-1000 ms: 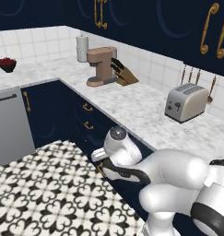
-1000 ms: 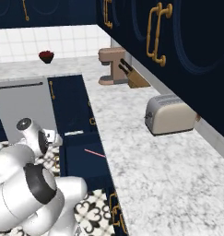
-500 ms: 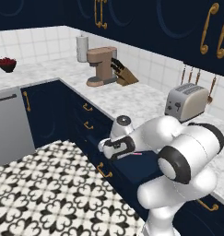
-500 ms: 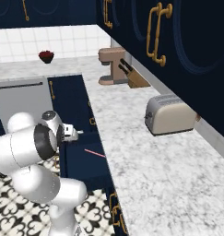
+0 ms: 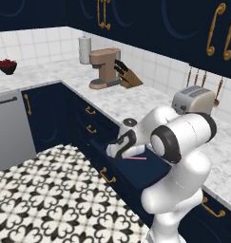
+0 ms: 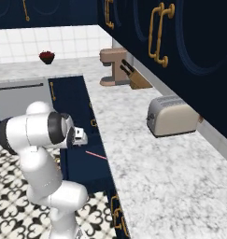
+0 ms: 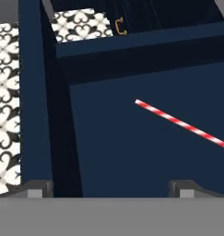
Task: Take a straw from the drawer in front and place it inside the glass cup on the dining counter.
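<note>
pincer (image 7: 111, 186) apart, above drawer (image 7: 145, 152) | straw (image 7: 180, 123) flat inside | no text legible

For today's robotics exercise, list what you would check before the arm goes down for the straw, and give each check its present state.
1. Drawer pulled open: ok.
2. Straw in sight, lying flat on the drawer floor: ok.
3. Gripper open, nothing between the jaws: ok.
4. Gripper centred over the straw: not ok; in the hand view the straw lies off to one side.
5. Fingers set across the straw: cannot tell; it runs diagonally.
6. Glass cup ready to receive it: cannot tell.
</note>
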You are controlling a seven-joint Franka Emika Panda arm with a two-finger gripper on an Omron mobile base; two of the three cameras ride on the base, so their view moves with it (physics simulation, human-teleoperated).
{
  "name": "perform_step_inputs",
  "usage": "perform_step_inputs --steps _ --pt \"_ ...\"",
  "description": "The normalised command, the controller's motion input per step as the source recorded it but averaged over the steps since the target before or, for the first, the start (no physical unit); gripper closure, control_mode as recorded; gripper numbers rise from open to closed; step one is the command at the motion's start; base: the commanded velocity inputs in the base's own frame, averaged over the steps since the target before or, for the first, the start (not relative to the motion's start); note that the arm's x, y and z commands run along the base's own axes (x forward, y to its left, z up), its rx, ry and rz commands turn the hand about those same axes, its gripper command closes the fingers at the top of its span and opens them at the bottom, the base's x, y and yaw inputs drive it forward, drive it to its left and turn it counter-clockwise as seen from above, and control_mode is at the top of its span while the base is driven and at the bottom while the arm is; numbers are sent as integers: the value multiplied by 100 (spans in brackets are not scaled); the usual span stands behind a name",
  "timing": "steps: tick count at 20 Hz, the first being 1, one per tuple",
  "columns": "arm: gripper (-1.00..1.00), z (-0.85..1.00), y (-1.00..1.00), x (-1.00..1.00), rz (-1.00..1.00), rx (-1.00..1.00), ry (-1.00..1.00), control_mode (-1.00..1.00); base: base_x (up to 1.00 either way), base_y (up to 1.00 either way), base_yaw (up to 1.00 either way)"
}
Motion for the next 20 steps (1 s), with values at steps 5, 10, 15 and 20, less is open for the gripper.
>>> perform_step_inputs --steps 5,10,15,20 --pt "-100 -50 -24 9 0 -1 3 -100 0 0 0" --pt "-100 -48 -5 1 0 0 4 -100 0 0 0" --pt "-100 -38 8 0 0 0 8 -100 0 0 0" --pt "-100 -23 44 -20 1 0 13 -100 0 0 0"
